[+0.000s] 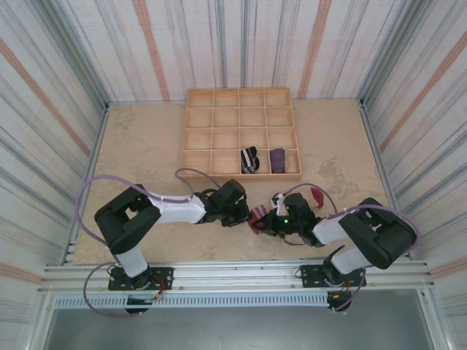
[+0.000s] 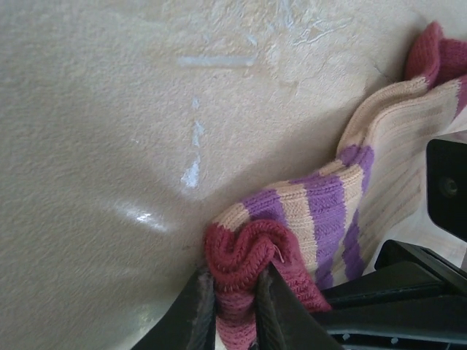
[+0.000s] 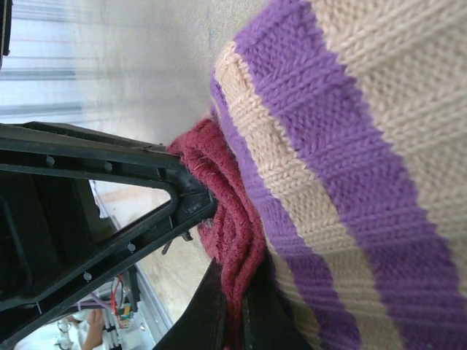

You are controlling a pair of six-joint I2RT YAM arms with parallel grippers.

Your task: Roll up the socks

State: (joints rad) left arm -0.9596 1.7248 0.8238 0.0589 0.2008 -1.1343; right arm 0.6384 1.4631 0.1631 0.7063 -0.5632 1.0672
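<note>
Left gripper (image 2: 235, 284) and right gripper (image 3: 235, 302) both pinched maroon end of beige purple-striped knit sock (image 2: 328, 211); you likely needed tight, even turns.

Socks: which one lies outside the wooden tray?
The beige sock with purple stripes and maroon ends, on the table; the black-and-white sock and purple sock sit in tray compartments.

The desk (image 1: 139, 146) is viewed from high above and behind, arm bases (image 1: 139, 278) at the lower edge. Both wrist views are pressed close against the striped sock (image 2: 328, 211), also seen lower centre overhead.
</note>
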